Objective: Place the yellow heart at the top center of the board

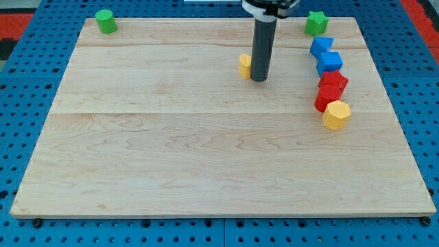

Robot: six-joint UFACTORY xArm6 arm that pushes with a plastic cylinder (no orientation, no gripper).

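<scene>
A yellow heart (pixel 244 66) lies on the wooden board (pixel 206 151), in the upper middle of the view. The dark rod partly hides its right side. My tip (pixel 258 79) rests on the board right against the heart's right side, a little below it. The rod rises straight up to the arm at the view's top.
A green cylinder (pixel 105 20) stands at the board's top left corner. A green star (pixel 316 22) sits at the top right. Below it run two blue blocks (pixel 321 47) (pixel 330 62), two red blocks (pixel 333 82) (pixel 325 98) and a yellow hexagon (pixel 336 114).
</scene>
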